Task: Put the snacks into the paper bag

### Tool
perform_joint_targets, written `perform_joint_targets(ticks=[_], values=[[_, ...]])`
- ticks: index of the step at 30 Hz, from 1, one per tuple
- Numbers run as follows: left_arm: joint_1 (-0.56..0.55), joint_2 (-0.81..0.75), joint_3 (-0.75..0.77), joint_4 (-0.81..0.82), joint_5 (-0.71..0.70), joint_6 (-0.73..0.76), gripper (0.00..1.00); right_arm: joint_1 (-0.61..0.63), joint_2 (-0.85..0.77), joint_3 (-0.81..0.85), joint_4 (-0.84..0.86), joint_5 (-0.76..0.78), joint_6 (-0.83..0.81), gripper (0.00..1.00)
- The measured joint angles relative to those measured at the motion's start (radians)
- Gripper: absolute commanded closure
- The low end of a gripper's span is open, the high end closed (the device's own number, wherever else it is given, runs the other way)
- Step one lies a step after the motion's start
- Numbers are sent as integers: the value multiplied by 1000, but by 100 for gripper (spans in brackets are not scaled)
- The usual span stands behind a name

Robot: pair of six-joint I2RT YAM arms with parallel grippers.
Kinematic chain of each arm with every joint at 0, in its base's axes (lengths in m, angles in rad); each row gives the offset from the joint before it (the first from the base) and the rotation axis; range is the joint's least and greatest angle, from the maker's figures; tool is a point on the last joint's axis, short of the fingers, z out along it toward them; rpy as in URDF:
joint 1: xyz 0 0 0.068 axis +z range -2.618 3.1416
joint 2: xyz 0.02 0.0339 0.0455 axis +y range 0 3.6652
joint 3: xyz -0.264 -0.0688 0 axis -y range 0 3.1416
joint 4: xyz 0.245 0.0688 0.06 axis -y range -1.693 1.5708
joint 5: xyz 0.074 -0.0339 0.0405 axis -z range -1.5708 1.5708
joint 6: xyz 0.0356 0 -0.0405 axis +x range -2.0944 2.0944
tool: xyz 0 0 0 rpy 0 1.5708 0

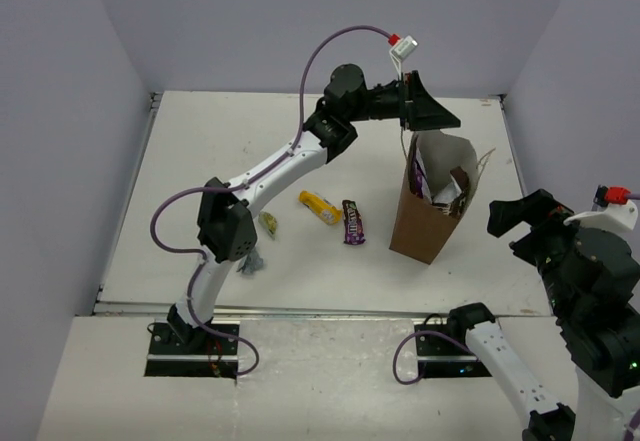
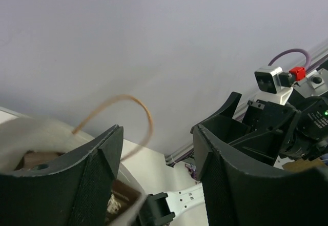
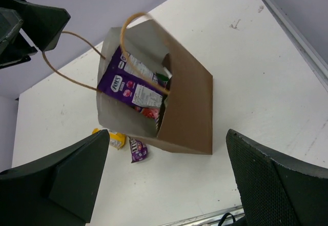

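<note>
White tabletop (image 1: 220,161) is occupied by the paper bag (image 1: 425,216), stood upright for dropping, purple pouch (image 3: 125,85) lodged inside. Above the bag the left gripper (image 1: 432,111) is held spread, empty. Left of it the yellow bar (image 1: 320,207) is uncollected; to its right the right gripper (image 3: 168,134) is parked, spread.

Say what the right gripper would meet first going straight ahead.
Likely the paper bag, whose brown side lies ahead of the open right gripper in the wrist view; depth is unclear, so the table might come first.
</note>
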Motion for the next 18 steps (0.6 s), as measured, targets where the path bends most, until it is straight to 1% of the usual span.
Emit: perform_joint_targets(ticks=[6, 7, 9, 10, 12, 13, 15, 17, 18], values=[[0, -28, 0, -21, 3, 13, 27, 0, 0, 0, 0, 0, 0, 1], [0, -48, -7, -41, -1, 33, 25, 0, 0, 0, 0, 0, 0, 1], [0, -114, -48, -102, -16, 84, 23, 0, 0, 0, 0, 0, 0, 1], [0, -162, -72, -158, -33, 128, 18, 0, 0, -2, 0, 0, 0, 1], [0, -272, -130, -291, -125, 234, 14, 0, 0, -9, 0, 0, 1, 1], [-1, -336, -159, -376, -195, 285, 10, 0, 0, -14, 0, -1, 1, 1], [3, -486, -259, -520, -384, 378, 1, 0, 0, -27, 0, -3, 2, 1], [28, -630, -366, -642, -552, 418, 0, 0, 0, -38, 0, -5, 5, 1], [53, -704, -445, -681, -624, 423, 0, 0, -3, -43, 0, -8, 6, 1]])
